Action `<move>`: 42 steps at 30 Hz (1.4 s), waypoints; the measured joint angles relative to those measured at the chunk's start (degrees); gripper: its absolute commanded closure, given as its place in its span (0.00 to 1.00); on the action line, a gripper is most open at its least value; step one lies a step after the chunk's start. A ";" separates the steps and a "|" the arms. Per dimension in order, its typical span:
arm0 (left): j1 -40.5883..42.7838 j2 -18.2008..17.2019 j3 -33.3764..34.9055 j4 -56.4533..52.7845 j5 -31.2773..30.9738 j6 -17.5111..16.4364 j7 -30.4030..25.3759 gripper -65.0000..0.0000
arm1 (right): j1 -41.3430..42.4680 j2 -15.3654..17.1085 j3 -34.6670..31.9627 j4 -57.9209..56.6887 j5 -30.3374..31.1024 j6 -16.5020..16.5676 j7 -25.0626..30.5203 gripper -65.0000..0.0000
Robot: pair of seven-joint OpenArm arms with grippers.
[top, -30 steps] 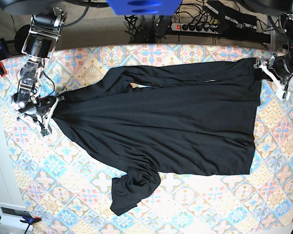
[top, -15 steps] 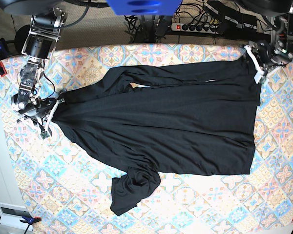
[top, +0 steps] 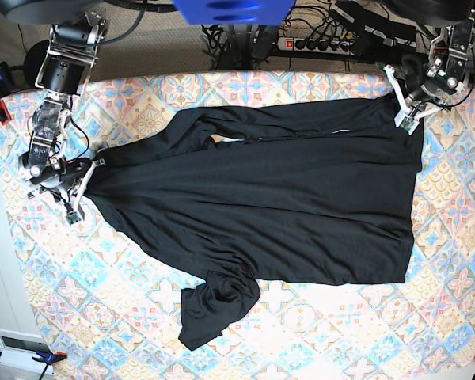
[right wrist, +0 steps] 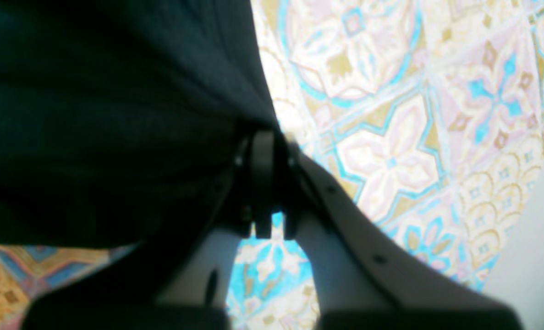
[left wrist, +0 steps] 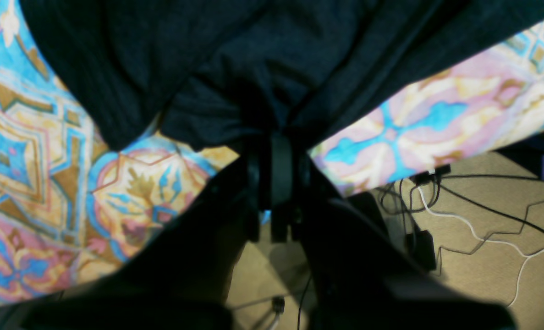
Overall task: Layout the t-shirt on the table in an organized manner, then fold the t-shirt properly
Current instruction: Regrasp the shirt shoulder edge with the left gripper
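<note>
We are viewing the t-shirt [top: 261, 206] lying across the table [top: 364, 340]; the left gripper [top: 401, 107] is pinching its 2 o'clock corner, the right gripper [top: 83, 178] clamping its 9 o'clock end.

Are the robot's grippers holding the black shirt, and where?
Yes, both. The left gripper is shut on the t-shirt at its far hem corner, near the table edge. The right gripper pinches the opposite, neck end.

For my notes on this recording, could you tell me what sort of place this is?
Probably a robotics lab or workshop: a table under a patterned cloth holds a black t-shirt, with a power strip and loose cables on the carpet behind.
</note>
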State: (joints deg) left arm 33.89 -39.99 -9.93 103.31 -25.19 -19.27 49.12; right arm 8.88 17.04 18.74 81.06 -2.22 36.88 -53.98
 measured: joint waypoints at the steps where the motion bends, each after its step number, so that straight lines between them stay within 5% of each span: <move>1: 1.53 0.11 -1.99 1.51 -0.09 0.15 -0.07 1.00 | -0.17 -0.02 -0.02 0.31 -0.04 0.00 0.17 1.00; 3: 4.11 -0.17 -4.35 4.55 0.92 -0.39 0.35 1.00 | -1.62 0.13 0.00 1.88 0.04 -0.02 0.42 1.00; 6: 6.86 -1.16 -4.33 9.55 0.33 -7.72 0.07 1.00 | -3.67 0.02 0.00 3.23 -0.20 0.00 -0.15 1.00; 11: 11.80 -3.98 -6.73 11.78 1.29 -14.03 1.33 1.00 | -3.34 0.28 -0.02 3.50 0.02 0.02 0.00 1.00; 15: 13.20 -5.68 -8.85 12.20 -7.32 -20.94 -0.76 1.00 | -3.32 -0.09 -0.15 3.50 0.02 0.17 -0.04 1.00; 17: 14.75 -8.39 -11.28 12.22 -11.52 -20.87 0.39 1.00 | -3.34 0.11 -0.15 3.50 0.02 0.17 -0.02 1.00; 21: 14.16 -8.17 -17.07 11.89 -19.45 -20.70 0.22 1.00 | -3.52 0.04 -0.09 3.91 0.00 0.22 -0.13 0.98; 27: 10.27 -2.36 -25.57 11.67 -24.79 -20.83 2.10 1.00 | -10.14 0.07 -0.44 10.84 0.39 0.15 -0.50 0.79; 32: 6.29 0.15 -27.17 11.74 -24.37 -20.59 8.70 1.00 | -14.36 0.11 -0.57 15.04 -0.24 0.17 -0.09 0.71; 38: 5.81 0.02 -27.15 11.76 -24.33 -20.83 9.05 1.00 | -22.29 0.72 -2.78 21.11 -0.79 0.09 3.15 0.70; 42: 5.77 -0.02 -27.15 11.76 -24.37 -20.83 9.01 1.00 | -23.80 5.92 -9.53 25.40 -0.42 -0.07 4.76 0.70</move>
State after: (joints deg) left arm 39.66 -40.01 -37.08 115.07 -49.56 -40.10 58.13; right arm -14.92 22.96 9.21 106.45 -2.63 36.82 -49.21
